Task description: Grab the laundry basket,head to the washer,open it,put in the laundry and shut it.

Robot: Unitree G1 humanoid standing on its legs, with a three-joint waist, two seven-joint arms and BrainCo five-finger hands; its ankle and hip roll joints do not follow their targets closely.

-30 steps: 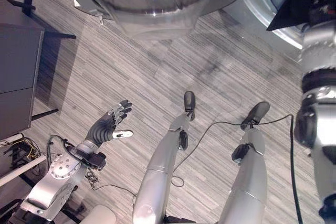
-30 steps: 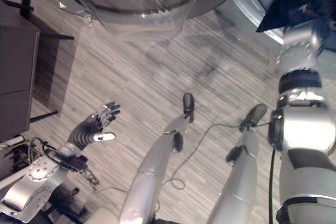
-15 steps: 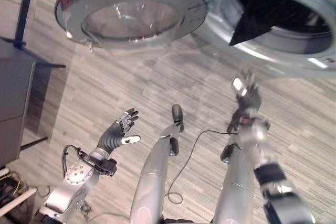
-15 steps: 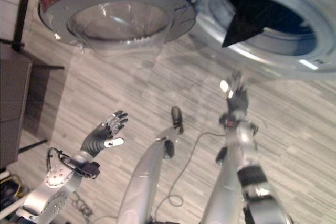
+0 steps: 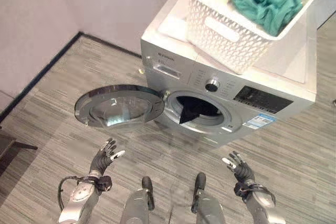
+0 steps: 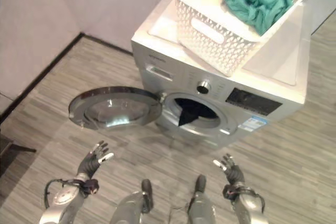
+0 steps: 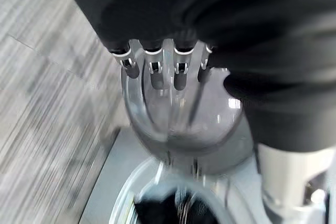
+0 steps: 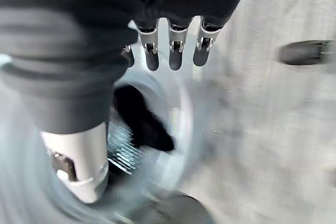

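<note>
Standing before open washer (image 5: 220, 85), basket (image 5: 247, 19) on top, both hands empty

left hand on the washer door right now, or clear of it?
Apart. In the left eye view the left hand, fingers straight, hangs over the floor short of the open washer door, with bare floor showing between them.

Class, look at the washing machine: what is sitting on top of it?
A white laundry basket sits on the washing machine, with green laundry inside. The cloth covers the basket's floor, so anything beneath it is hidden.
</note>
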